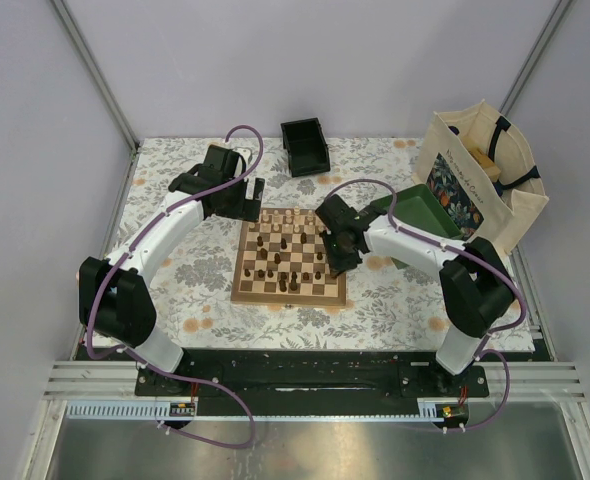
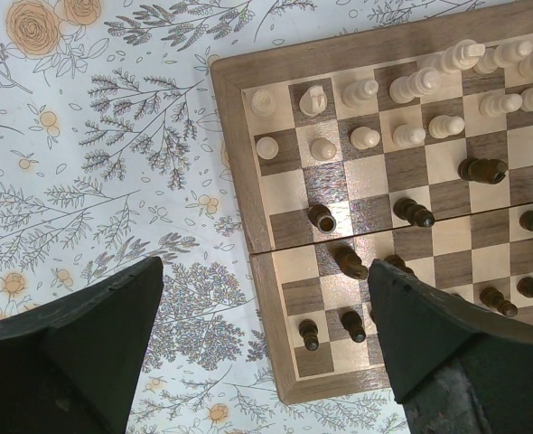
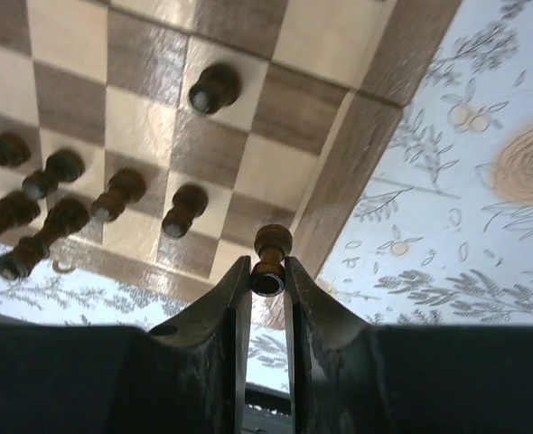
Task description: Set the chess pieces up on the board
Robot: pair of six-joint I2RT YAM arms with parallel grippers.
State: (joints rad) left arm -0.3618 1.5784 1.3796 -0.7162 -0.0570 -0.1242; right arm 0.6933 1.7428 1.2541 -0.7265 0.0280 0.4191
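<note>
right tool (image 3: 267, 269) pinching one dark piece (image 3: 272, 244) by a corner of the board (image 3: 352, 158), left tool (image 2: 265, 271) hanging spread wide over the opposite edge, cream pieces (image 2: 366, 137) standing in two rows, board sitting on the floral bench (image 1: 175, 290)

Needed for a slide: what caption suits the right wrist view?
Right tool pinching a dark chess piece at the edge of the board.

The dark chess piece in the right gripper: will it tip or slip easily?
Probably tippy: the dark chess piece looks tall and narrow. Its rounded, glossy wood may slip in the right gripper, which pinches only a small part. Likely light, being small.
</note>
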